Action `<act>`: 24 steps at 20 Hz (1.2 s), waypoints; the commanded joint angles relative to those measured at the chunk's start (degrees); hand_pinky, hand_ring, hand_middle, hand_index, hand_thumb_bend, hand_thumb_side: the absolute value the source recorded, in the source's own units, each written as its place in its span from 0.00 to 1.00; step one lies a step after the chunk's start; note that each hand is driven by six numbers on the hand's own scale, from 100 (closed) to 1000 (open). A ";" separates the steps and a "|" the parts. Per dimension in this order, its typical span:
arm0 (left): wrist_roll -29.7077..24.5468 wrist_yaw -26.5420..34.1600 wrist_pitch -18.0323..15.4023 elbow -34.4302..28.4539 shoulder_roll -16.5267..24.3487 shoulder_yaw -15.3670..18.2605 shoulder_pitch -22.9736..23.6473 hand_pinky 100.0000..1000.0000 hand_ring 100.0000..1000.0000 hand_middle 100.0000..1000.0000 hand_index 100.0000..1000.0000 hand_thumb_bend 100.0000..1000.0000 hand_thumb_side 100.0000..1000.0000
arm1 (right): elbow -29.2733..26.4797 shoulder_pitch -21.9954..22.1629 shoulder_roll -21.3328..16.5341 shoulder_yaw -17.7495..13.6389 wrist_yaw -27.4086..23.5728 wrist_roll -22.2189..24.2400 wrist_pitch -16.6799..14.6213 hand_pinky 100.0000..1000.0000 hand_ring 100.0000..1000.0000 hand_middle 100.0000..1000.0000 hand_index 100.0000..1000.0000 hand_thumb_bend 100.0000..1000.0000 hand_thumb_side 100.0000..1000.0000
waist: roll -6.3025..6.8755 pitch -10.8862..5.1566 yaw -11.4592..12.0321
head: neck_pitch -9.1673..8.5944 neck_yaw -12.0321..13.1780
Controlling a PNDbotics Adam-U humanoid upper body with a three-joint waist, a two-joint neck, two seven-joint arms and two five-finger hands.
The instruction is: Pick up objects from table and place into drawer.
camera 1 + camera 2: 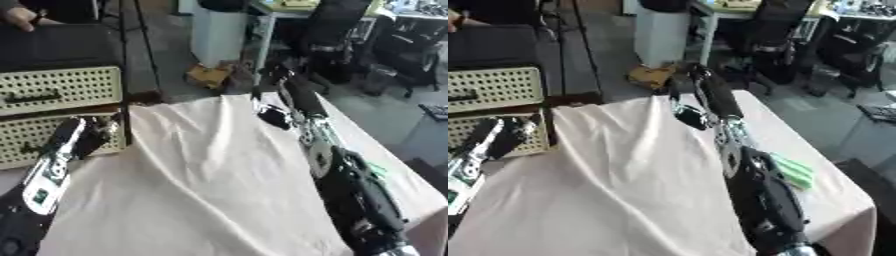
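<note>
A cream drawer unit with perforated fronts stands at the table's left edge, one drawer above another. My left hand is at the lower drawer's front, its fingers looking straight and holding nothing. My right arm stretches across the cream cloth to the table's far edge, where my right hand is dark and blurred. A small dark rounded shape at its side is that hand's thumb. A green object lies on the cloth right of my right forearm.
The drawer unit has a black top, with a person's hand at its far corner. Beyond the table are a brown box on the floor, a white cabinet and dark office chairs.
</note>
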 commanded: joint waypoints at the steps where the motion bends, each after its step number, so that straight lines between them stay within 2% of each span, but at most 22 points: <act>1: -6.21 0.22 -1.22 -7.52 4.34 -2.31 0.54 0.31 0.42 0.55 0.73 0.30 1.00 | -1.56 -0.75 -1.74 -0.49 -0.57 0.06 0.21 0.81 0.91 0.83 0.82 0.00 0.35 | 0.42 -1.26 0.73 | -0.11 -0.41; 6: -17.64 0.14 -2.95 -24.73 8.90 -6.91 6.64 0.35 0.45 0.57 0.74 0.31 1.00 | -2.28 0.68 -2.32 -0.86 -0.58 0.55 0.56 0.81 0.91 0.83 0.82 0.00 0.36 | 1.12 -2.84 2.82 | 1.06 -1.40; 7: -19.02 1.20 -3.03 -28.01 9.79 -7.32 8.27 0.35 0.46 0.58 0.74 0.34 1.00 | -2.47 0.94 -2.38 -0.95 -0.59 0.65 0.63 0.81 0.91 0.83 0.82 0.00 0.37 | 1.22 -3.17 3.25 | 1.24 -1.56; 10: -21.70 5.69 -2.09 -37.08 12.13 -7.09 13.41 0.35 0.46 0.58 0.73 0.31 1.00 | -3.07 1.61 -2.75 -1.21 -0.66 0.91 0.91 0.81 0.91 0.83 0.82 0.00 0.36 | 1.48 -4.05 4.67 | 1.78 -2.10; 16: -22.25 13.13 0.68 -50.78 16.00 -2.99 24.12 0.31 0.43 0.54 0.68 0.29 1.00 | -5.52 3.44 -3.83 -1.74 -1.98 1.13 1.28 0.81 0.91 0.82 0.82 0.00 0.37 | 2.28 -5.16 7.63 | 2.77 -2.53; 20: -23.86 14.53 0.34 -58.10 17.69 1.07 31.65 0.31 0.43 0.54 0.68 0.29 1.00 | -7.53 4.30 -4.31 -1.51 -3.44 1.53 0.86 0.81 0.91 0.82 0.82 0.00 0.38 | 2.60 -5.33 9.04 | 3.34 -2.94; 24: -23.89 14.16 0.51 -62.49 19.45 4.32 38.27 0.29 0.43 0.54 0.68 0.28 1.00 | -9.15 4.92 -4.90 -1.26 -4.82 1.94 0.48 0.81 0.91 0.82 0.82 0.00 0.38 | 2.88 -5.48 10.15 | 3.75 -3.28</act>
